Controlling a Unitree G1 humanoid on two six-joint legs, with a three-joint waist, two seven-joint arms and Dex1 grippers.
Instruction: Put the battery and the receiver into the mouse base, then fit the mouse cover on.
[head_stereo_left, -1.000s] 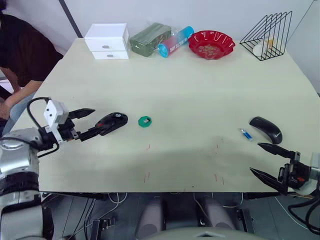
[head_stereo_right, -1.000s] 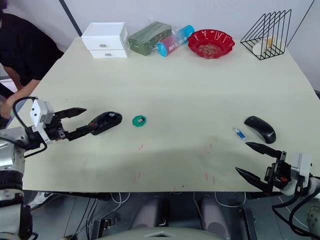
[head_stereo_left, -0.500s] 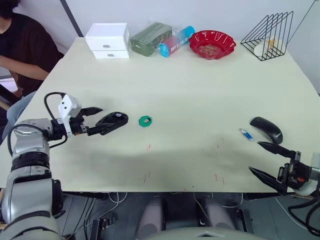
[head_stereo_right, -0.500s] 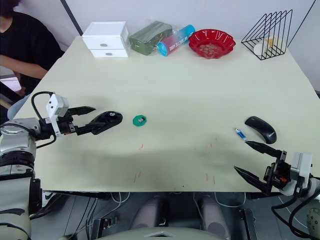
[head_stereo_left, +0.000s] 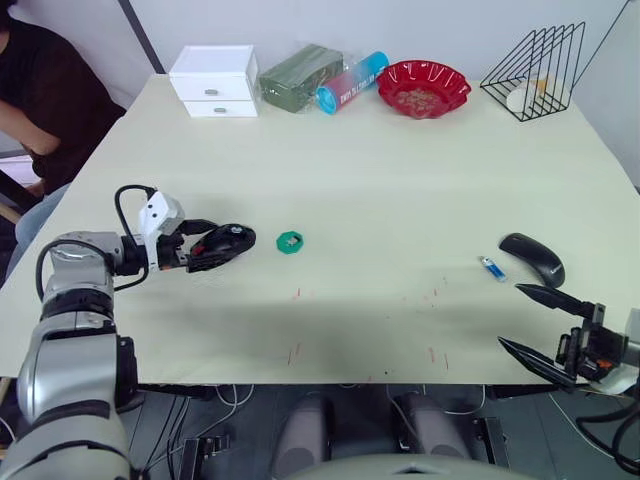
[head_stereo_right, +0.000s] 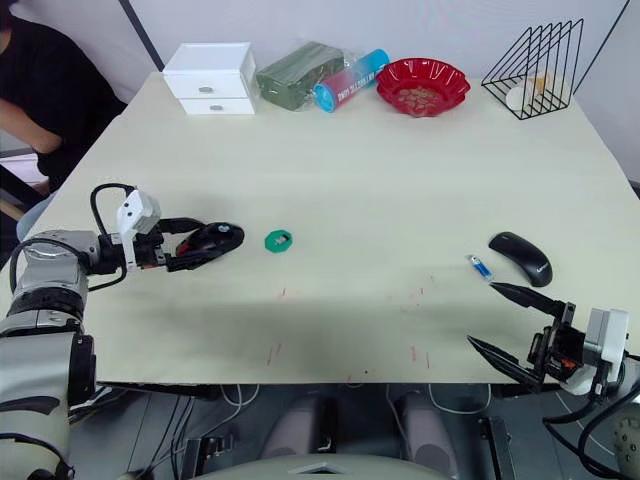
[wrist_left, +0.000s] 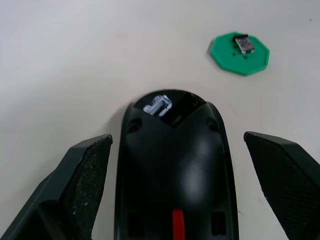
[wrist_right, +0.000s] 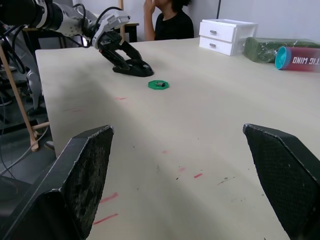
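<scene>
**Closing In on the Mouse Base**

Left gripper (wrist_left: 175, 185) spread wide, mouse base (wrist_left: 175, 165) lying between the fingers, untouched by either pad. Receiver (wrist_left: 244, 43) just beyond the fingertips on a green disc (wrist_left: 240, 53). Right gripper (head_stereo_left: 545, 322) likewise spread, empty; battery (head_stereo_left: 491, 268) and mouse cover (head_stereo_left: 533, 258) just past its tips. Best to centre the base, then squeeze evenly on both flanks, lest the body swivel or skid away.

Left gripper (head_stereo_left: 203, 245) reached forward, fingers spread wide; right gripper (head_stereo_left: 535, 320) hung higher near table edge, fingers apart.
</scene>
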